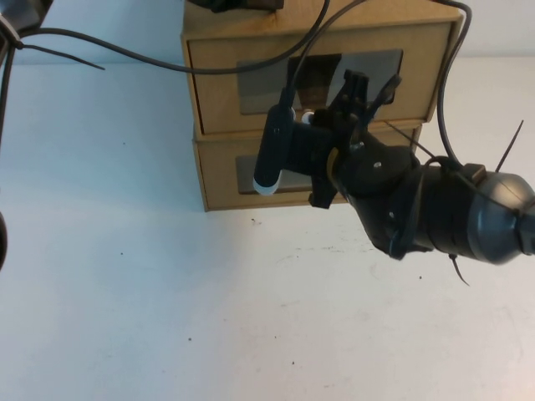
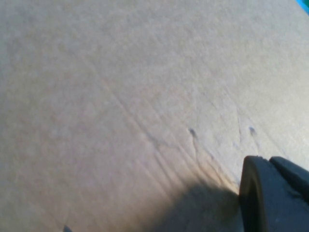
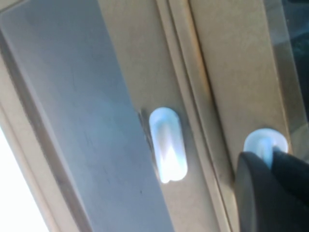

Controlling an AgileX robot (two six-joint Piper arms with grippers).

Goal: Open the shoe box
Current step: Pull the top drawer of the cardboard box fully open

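Two cardboard shoe boxes are stacked at the back of the table, an upper one and a lower one. Each has a grey window and a white pull tab on its front. My right gripper reaches in at the box fronts. In the right wrist view it is shut on one white tab, on the darker-window side of the seam. The other tab is free beside the grey window. My left gripper rests with its fingers together on bare cardboard, and shows on the upper box's top.
Black cables hang across the upper box's front. The right arm's dark body covers the right part of the lower box. The white table stretches in front of the boxes.
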